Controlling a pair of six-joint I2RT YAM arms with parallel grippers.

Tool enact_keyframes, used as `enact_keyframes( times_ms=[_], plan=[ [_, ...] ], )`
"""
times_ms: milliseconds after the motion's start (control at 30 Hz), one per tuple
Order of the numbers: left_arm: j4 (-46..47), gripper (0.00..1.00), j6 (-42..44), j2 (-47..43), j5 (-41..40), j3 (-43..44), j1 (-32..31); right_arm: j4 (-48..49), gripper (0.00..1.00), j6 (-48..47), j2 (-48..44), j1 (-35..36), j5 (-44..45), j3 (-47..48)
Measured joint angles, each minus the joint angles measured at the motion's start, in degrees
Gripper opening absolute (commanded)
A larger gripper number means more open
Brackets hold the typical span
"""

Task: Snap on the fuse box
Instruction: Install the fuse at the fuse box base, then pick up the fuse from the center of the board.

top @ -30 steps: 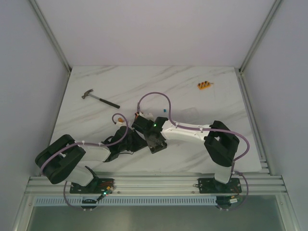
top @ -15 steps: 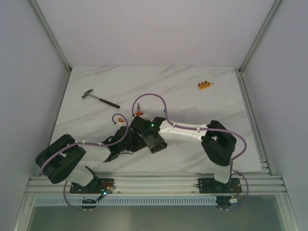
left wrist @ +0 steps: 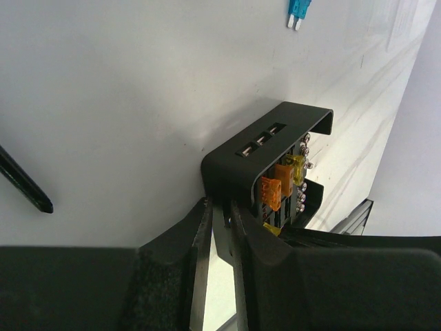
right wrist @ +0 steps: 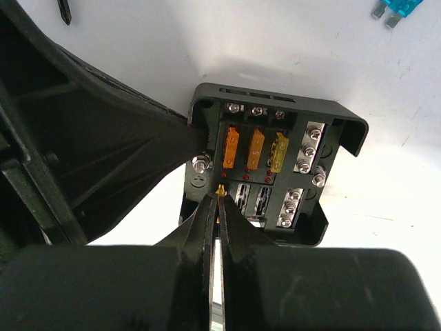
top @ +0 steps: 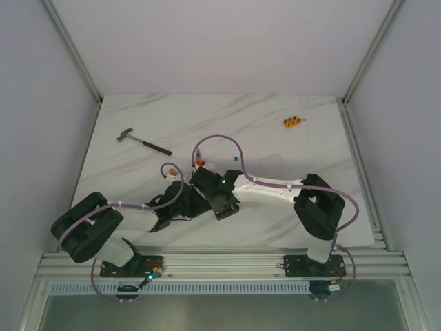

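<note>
Lying well to the left of the fuse box [right wrist: 282,183] and farther back on the marble table [top: 275,227] is a hammer [top: 143,141], head to the left and black handle pointing toward the box. Next comes the left gripper [left wrist: 220,207], reaching the fuse box from its left side. Its fingers [left wrist: 244,234] are clamped on the box's left edge, and the wrist view shows them pressed against the black wall at its base.

The fuse box sits on the table near the middle of the front half, between the two arms. Its inside is uncovered, with two orange fuses and one yellow fuse side by side in the back row and silver screws down the right side.

The right gripper [right wrist: 220,196] comes over the box's back part with its fingers [right wrist: 234,227] closed together. A tiny yellow speck sits at their tips, over the box's left half. Whether it is pinched cannot be told.

A small blue fuse [right wrist: 398,7] lies just behind and to the right of the box. The orange strip of fuses [top: 293,123] lies well apart, farther back and right.
</note>
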Motion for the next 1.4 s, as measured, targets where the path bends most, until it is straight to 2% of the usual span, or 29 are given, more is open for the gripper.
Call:
enact_keyframes(
  times_ms=[367,933,1133,1267,1400],
  plan=[
    [0.2,0.26,-0.2,0.2,0.0,0.0,0.0,2.9,0.00,0.4,-1.9,-0.1,-0.4,-3.2],
    [0.2,0.26,-0.2,0.3,0.0,0.0,0.0,-3.2,0.00,-1.2,3.3,-1.4,-2.1,3.4],
    [-0.8,0.27,0.0,-0.8,-0.3,0.0,0.0,-2.1,0.18,-1.2,0.7,-1.0,-1.9,2.4],
    [-3.5,0.28,0.8,-3.0,-1.5,0.0,0.0,-1.6,0.35,-1.2,-0.6,-0.9,-1.7,2.1],
    [-6.0,0.31,1.6,-4.9,-2.8,0.2,0.0,-1.0,0.42,-2.3,-4.7,-1.1,-1.6,2.1]
  ],
)
